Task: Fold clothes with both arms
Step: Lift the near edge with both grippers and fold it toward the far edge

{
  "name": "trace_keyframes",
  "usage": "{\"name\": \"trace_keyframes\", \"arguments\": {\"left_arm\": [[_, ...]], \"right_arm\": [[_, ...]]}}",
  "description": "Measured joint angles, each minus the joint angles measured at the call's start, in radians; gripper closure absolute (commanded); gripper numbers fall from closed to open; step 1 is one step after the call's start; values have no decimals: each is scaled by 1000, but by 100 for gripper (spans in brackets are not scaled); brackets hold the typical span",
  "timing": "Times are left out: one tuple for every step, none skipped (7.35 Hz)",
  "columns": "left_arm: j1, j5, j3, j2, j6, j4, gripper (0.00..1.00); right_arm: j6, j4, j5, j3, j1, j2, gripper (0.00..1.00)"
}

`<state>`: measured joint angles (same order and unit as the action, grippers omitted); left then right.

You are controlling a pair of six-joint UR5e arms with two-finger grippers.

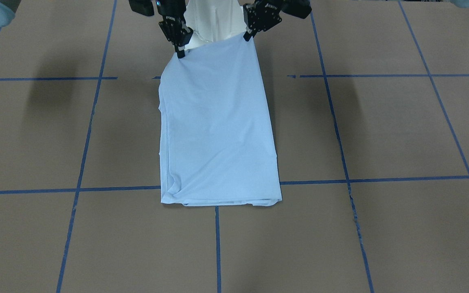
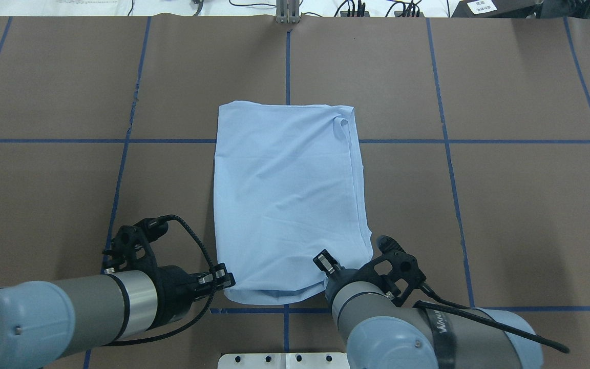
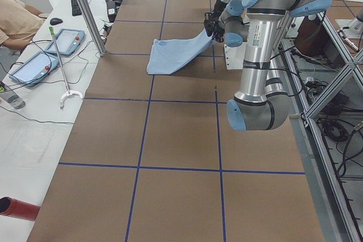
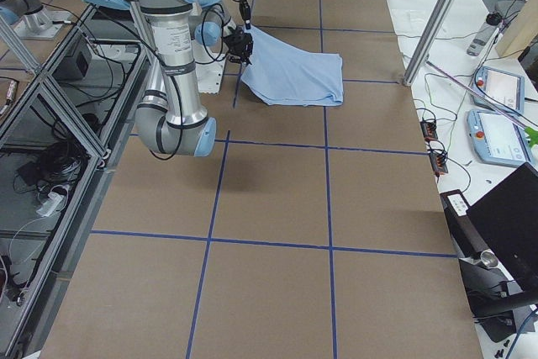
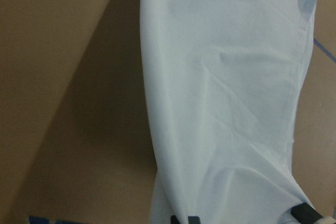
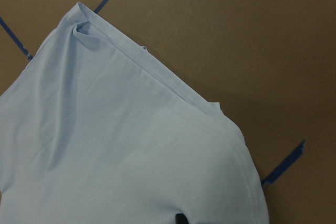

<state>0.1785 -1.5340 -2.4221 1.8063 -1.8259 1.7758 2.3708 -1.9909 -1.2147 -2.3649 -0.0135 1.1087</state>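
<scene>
Table [image 1: 385, 130] spreads around T-shirt [image 1: 218, 134], corners held by left gripper [image 1: 246, 37] and right gripper [image 1: 180, 53].

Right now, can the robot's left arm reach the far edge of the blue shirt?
Probably yes: only flat shirt and bare table lie between them. But the left end effector is shut on the shirt's near corner, so that corner would travel along.

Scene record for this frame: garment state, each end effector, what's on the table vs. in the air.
garment: light blue T-shirt, sides folded in, a long strip
far end: flat on the table
near end: raised off the table
left end effector: shut on one near corner
right end effector: shut on the other near corner
chest print: not visible
</scene>
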Motion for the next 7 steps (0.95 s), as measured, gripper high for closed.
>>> {"name": "trace_keyframes", "arguments": {"left_arm": [[-2, -11, -46, 5, 1, -71, 100], [2, -18, -41, 15, 13, -101, 100], [24, -20, 0, 36, 46, -111, 100], [62, -22, 61, 68, 83, -114, 100], [101, -23, 131, 101, 115, -113, 100], [142, -24, 203, 132, 152, -111, 100], [182, -24, 272, 158, 187, -106, 100]], "right_arm": [[-3, -86, 0, -50, 19, -19, 100], [-20, -120, 2, -43, 20, -40, 100], [-46, -122, 6, 8, 1, -71, 100], [-70, -85, 8, 85, -38, -99, 100], [-106, -6, 7, 171, -87, -112, 100], [-150, 90, 6, 261, -139, -118, 100], [-186, 189, 3, 358, -192, -128, 100]]}}
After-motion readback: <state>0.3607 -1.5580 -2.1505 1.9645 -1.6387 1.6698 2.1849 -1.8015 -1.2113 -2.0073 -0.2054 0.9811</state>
